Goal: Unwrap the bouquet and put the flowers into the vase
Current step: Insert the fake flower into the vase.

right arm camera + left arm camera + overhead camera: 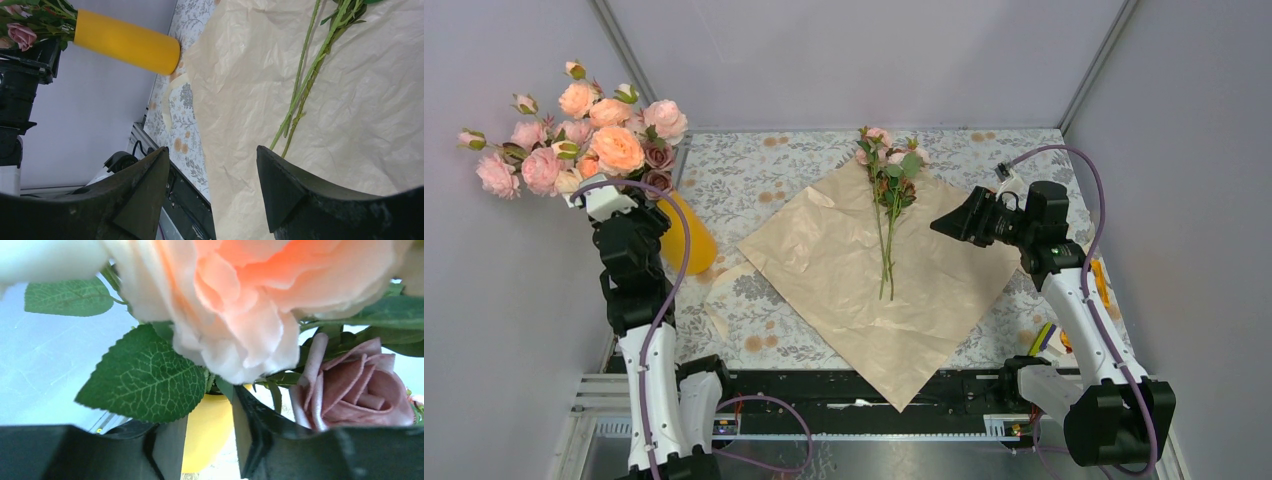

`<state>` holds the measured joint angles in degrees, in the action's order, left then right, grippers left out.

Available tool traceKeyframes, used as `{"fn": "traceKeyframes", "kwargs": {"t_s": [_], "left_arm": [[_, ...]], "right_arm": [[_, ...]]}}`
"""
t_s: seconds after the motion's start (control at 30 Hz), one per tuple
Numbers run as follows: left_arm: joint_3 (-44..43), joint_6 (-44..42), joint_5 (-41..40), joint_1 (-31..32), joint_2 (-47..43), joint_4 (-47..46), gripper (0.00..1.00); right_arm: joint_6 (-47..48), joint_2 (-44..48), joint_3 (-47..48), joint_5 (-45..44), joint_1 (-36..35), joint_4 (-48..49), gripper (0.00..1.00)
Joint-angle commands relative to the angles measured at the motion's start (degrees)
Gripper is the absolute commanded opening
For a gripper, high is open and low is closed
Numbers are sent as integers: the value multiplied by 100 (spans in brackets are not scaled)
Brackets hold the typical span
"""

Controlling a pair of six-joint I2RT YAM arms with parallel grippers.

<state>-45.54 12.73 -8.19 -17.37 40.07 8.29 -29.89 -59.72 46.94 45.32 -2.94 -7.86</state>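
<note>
1. One big bunch of pale pink and peach roses, more than ten blooms, fills the mouth of the vase at the far left.
2. The left gripper sits just under those blooms. Its two fingers are at the flowers by the vase's mouth, but I cannot tell whether they are pressing on a stem or have let go.
3. One yellow-orange vase stands on the left side of the patterned table.
4. One beige ribbon strip lies loose on the table between the vase's base and the paper.
5. One sheet of crinkled peach wrapping paper lies spread flat at mid-table, with one corner hanging over the near edge.
6. The flowers lie on the paper's far part as one loose cluster, well apart from the vase. At least three thin green stems point toward the arms; the blooms are too small to count.
7. The right gripper hovers over the paper's right side with its jaws spread wide and nothing between them.
</note>
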Motion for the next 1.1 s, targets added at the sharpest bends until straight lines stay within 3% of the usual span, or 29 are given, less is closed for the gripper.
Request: {"fn": "traceKeyframes", "kwargs": {"t_s": [0.0, 0.07, 0.13, 0.4, 0.8, 1.07], "left_arm": [[-376, -93, 142, -30, -167, 230, 45], [-372, -51, 138, -33, -227, 308, 52], [-372, -18, 169, -30, -298, 383, 66], [-437, 166, 149, -30, -575, 863, 97], [-243, 494, 931, 427, -756, 1530, 96], [163, 531, 867, 1663, -821, 1543, 95]], "right_arm": [[-11, 84, -9, 188, 30, 172, 71], [-8, 74, -8, 195, 30, 172, 71], [-7, 61, 0, 204, 30, 164, 71], [37, 7, 54, 205, 34, 122, 71], [53, -114, 61, 164, 31, 67, 70], [73, -217, 115, -79, 18, -117, 69]]}}
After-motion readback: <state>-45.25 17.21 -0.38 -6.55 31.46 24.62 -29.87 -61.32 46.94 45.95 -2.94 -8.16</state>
